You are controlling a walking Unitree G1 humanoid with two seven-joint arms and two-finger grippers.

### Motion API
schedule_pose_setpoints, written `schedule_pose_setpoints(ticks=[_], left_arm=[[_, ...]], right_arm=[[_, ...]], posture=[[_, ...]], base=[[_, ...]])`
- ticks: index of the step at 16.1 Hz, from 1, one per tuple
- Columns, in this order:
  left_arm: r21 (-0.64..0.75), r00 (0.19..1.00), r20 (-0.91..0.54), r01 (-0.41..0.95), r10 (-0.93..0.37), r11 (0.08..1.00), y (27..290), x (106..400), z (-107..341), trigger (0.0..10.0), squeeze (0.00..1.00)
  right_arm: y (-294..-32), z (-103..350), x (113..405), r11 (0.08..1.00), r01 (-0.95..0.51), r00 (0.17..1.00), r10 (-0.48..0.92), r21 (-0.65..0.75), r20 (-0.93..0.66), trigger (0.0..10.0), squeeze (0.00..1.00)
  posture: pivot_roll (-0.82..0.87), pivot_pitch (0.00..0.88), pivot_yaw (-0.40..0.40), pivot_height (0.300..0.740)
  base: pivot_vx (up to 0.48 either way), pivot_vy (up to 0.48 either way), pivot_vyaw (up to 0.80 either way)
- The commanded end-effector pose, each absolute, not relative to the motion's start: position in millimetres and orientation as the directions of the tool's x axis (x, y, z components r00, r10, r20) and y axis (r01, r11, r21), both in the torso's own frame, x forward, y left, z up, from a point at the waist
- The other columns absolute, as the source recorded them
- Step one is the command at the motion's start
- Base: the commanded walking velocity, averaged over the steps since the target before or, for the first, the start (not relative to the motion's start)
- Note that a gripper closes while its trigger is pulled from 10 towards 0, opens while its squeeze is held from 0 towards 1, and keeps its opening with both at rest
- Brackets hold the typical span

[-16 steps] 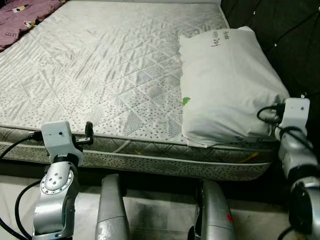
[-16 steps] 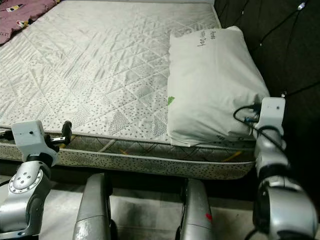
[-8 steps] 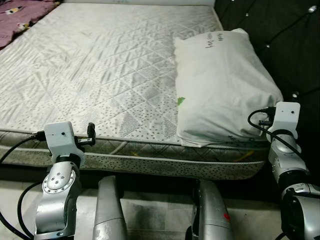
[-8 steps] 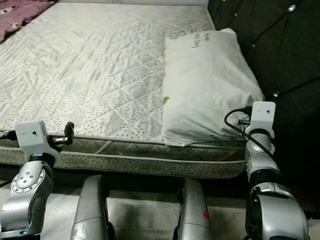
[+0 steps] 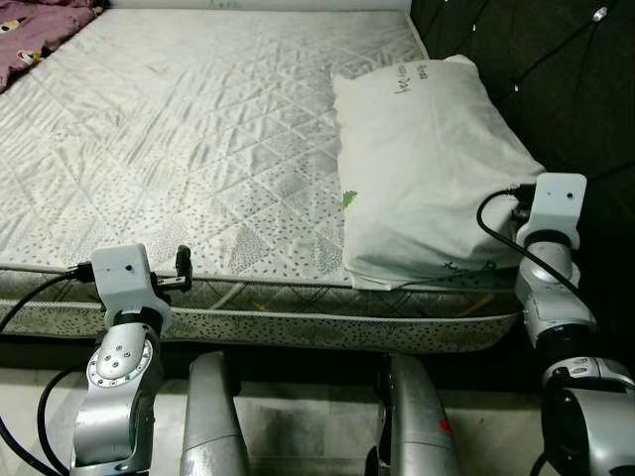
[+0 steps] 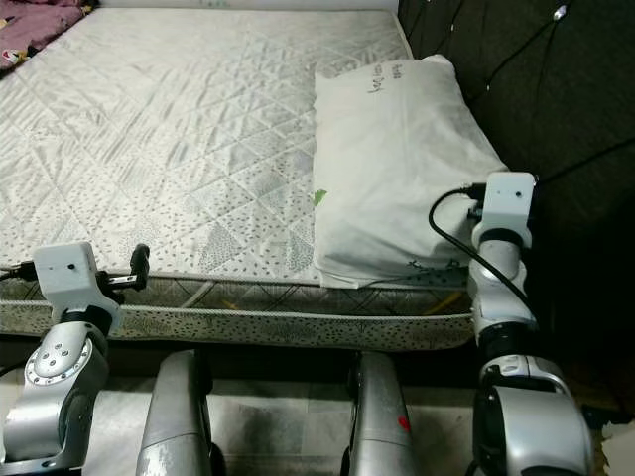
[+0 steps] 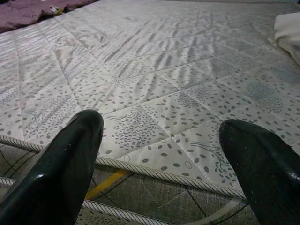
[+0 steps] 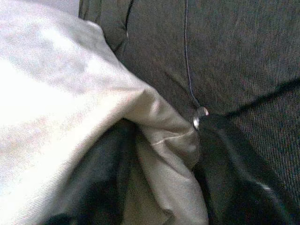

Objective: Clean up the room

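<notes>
Quilted white mattress (image 5: 198, 129) w/ grey dot-and-diamond print spans most of the head views; dark tufted fabric headboard (image 5: 556, 69) stands along its right side. Purple patterned blanket (image 5: 35, 25) lies at the far left corner, well apart from both grippers.

White rectangular fabric pillow (image 5: 427, 169) w/ handwritten black lettering near its far end lies on the mattress, right side against the headboard, near corner reaching the mattress edge.

Right gripper (image 8: 164, 159): at the pillow's near right corner, between pillow and headboard. Wrist view: black fingers (image 8: 243, 183) on either side of a bunched fold of pillow fabric, jaws clenched on that fold. Small metallic stud (image 8: 199, 119) of the headboard sits just beyond the jaws, touching or nearly touching the fabric; cannot tell which. Right arm's white wrist housing (image 5: 558, 203) is beside the pillow corner, black cable looped at it.

Left gripper (image 7: 161, 154): held at the mattress's near edge, left of centre. Jaws released, spread wide, nothing between them; mattress piping and quilted top lie just ahead of the fingertips. Yellow strip (image 7: 108, 183) on the mattress side panel shows below the jaw gap. Pillow is well apart from this gripper, far to its right.

Robot's two silver legs (image 5: 213, 416) show below, on pale floor.
</notes>
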State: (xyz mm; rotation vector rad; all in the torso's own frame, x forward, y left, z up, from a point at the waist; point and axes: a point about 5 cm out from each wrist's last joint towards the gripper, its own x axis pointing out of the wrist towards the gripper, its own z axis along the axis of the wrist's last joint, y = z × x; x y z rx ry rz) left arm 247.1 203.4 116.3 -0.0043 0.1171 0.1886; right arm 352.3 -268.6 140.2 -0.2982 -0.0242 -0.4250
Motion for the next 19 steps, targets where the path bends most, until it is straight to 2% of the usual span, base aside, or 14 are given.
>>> schedule_pose_setpoints(ticks=[1,4,6,8,10,14,17,19], left_arm=[[0.017,0.977,-0.11,-0.181,0.181,0.983,204,248,118,10.0,0.0],[0.018,0.977,-0.111,-0.18,0.181,0.984,203,247,118,10.0,0.0],[0.017,0.977,-0.113,-0.182,0.183,0.983,203,246,117,10.0,0.0],[0.015,0.977,-0.116,-0.181,0.182,0.983,202,246,116,10.0,0.0],[0.012,0.977,-0.115,-0.178,0.178,0.984,201,247,116,10.0,0.0],[0.01,0.977,-0.109,-0.181,0.181,0.984,201,249,117,10.0,0.0],[0.007,0.978,-0.089,-0.189,0.189,0.982,200,249,120,10.0,0.0],[0.006,0.979,-0.072,-0.19,0.19,0.982,197,251,122,10.0,0.0]], right_arm=[[-262,154,356,0.872,0.401,0.916,-0.375,-0.28,0.142,10.0,1.0],[-264,133,344,0.88,0.375,0.926,-0.373,-0.293,0.062,10.0,1.0],[-264,111,327,0.887,0.34,0.933,-0.359,-0.312,-0.003,10.0,1.0],[-260,84,296,0.896,0.284,0.939,-0.331,-0.341,-0.09,10.0,1.0],[-259,83,286,0.894,0.274,0.941,-0.325,-0.354,-0.092,10.0,1.0],[-277,138,298,0.841,0.383,0.921,-0.382,-0.382,0.082,10.0,1.0],[-255,187,318,0.859,0.384,0.917,-0.311,-0.34,0.251,10.0,1.0],[-226,187,334,0.904,0.295,0.944,-0.227,-0.309,0.238,10.0,1.0]], posture=[[0.0,0.0,-0.009,0.511],[0.0,0.0,-0.013,0.511],[-0.01,0.0,-0.016,0.511],[-0.01,0.0,-0.015,0.511],[-0.02,0.0,-0.015,0.511],[-0.03,0.0,-0.015,0.511],[-0.03,0.0,-0.019,0.511],[-0.03,0.0,-0.022,0.511]], base=[[0.0,0.0,0.0],[0.0,0.0,0.0],[0.0,0.0,0.0],[0.0,0.0,0.0],[0.0,0.0,0.0],[0.0,0.0,0.0],[0.0,0.0,0.0],[0.0,0.0,0.0]])
